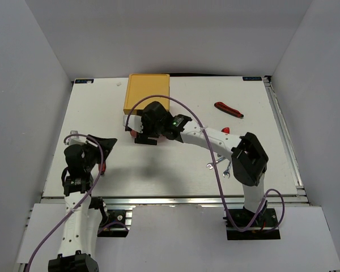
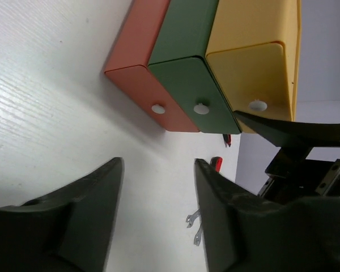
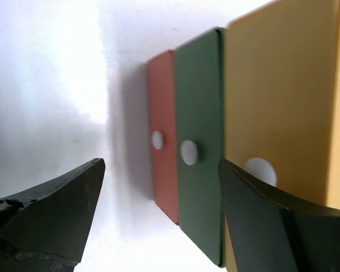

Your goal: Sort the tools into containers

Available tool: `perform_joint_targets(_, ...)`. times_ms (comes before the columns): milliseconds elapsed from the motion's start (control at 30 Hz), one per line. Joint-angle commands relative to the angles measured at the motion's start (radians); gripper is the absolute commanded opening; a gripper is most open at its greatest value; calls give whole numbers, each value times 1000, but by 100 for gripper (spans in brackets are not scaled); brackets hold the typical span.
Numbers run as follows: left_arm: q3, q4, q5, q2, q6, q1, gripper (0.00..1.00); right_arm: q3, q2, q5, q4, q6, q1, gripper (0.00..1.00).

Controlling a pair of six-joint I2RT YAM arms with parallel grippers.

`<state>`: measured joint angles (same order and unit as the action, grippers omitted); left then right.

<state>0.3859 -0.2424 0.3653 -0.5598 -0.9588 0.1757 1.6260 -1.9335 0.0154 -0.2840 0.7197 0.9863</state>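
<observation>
The containers are three stacked drawers of one chest: yellow on top, green in the middle, red-orange at the bottom, each with a white knob. My right gripper is open just in front of the drawer fronts and holds nothing; one finger covers part of the yellow drawer's knob. My left gripper is open and empty, farther left, and faces the chest. Two silver wrenches lie by the right arm. A red-handled tool lies at the back right.
A small red tool lies beside the right forearm. Something red shows under the left arm. The right arm stretches across the middle of the table toward the chest. White walls enclose the table on three sides.
</observation>
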Motion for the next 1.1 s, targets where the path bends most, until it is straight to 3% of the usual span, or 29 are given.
perform_joint_targets(0, -21, 81, 44, -5, -46, 8, 61, 107, 51, -279, -176, 41, -9, 83)
perform_joint_targets(67, -34, 145, 60, -15, -72, 7, 50, 123, 105, -380, -271, 67, -9, 74)
perform_joint_targets(100, -36, 162, 63, -25, -93, 5, 33, 120, 122, -444, -283, 61, -11, 68)
perform_joint_targets(200, -41, 234, 72, -58, -127, -7, 15, 112, 182, -483, -278, -18, -31, 2)
perform_joint_targets(233, -41, 274, 67, -69, -133, -19, 7, 112, 197, -529, -271, -47, -63, 0)
perform_joint_targets(267, -19, 355, -13, -174, -133, -183, 11, 135, 246, -681, -247, -159, -168, 0)
perform_joint_targets(300, -19, 356, -14, -175, -133, -185, 17, 135, 257, -725, -239, -181, -196, 0)
perform_joint_targets(367, 11, 396, -95, -273, -129, -341, 31, 143, 274, -840, -212, -230, -257, 4)
perform_joint_targets(433, 21, 460, -153, -348, -150, -424, 45, 144, 303, -908, -198, -249, -345, 20)
perform_joint_targets(467, 13, 491, -167, -363, -165, -441, 48, 140, 312, -954, -193, -259, -369, 40)
perform_joint_targets(567, -1, 577, -216, -399, -195, -459, 56, 109, 356, -999, -188, -272, -454, 58)
perform_joint_targets(767, 36, 581, -241, -469, -195, -463, 58, -38, 458, -1034, -149, -304, -601, 60)
perform_joint_targets(1067, 102, 683, -226, -641, -221, -473, 58, -170, 528, -1052, -53, -373, -692, 61)
